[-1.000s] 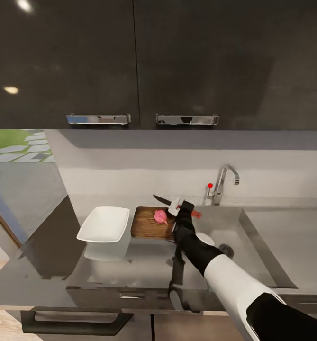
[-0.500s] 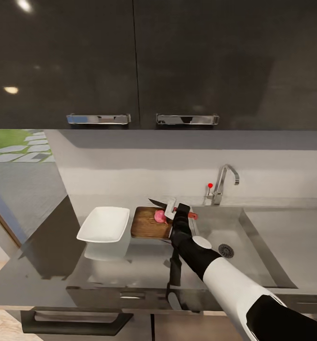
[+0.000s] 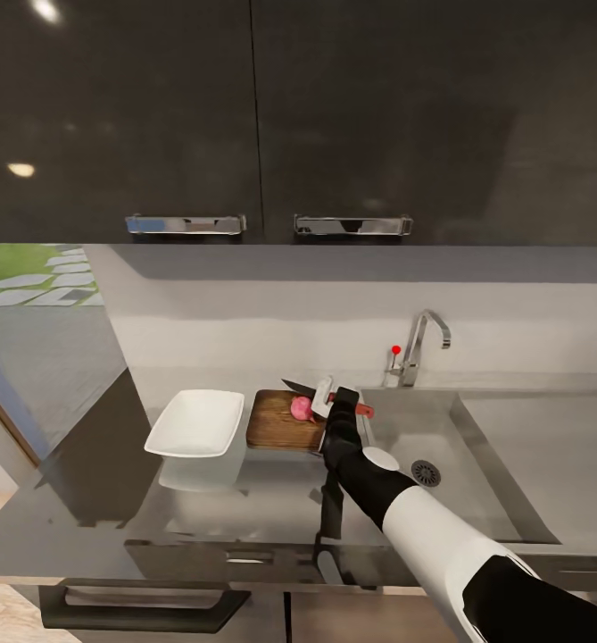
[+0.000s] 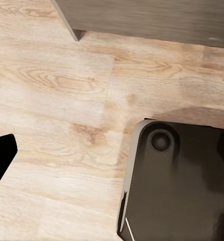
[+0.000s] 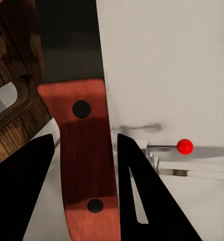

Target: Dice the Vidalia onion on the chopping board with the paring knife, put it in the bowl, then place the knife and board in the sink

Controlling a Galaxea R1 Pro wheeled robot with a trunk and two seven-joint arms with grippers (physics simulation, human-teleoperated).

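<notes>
over the last second the right claw (image 3: 332,399) has carried the knife (image 3: 309,390) lower and a little toward the bowl side, so the dark blade now hangs just over the onion (image 3: 302,407) instead of behind it; in the last half second it has hardly shifted. the claw is clamped on the knife's reddish handle (image 5: 86,160), a black finger (image 5: 142,196) on each side. that looks like the start of the dicing stroke: the onion sits whole on the board (image 3: 280,421), near the sink-side end, with no cut visible. the left claw's state i cannot tell; its camera looks down at wood floor (image 4: 57,100). counted: one onion, one knife, one board, one white bowl (image 3: 195,422) just beside the board on the counter (image 3: 93,500), one sink (image 3: 441,446) with one faucet (image 3: 418,348).
</notes>
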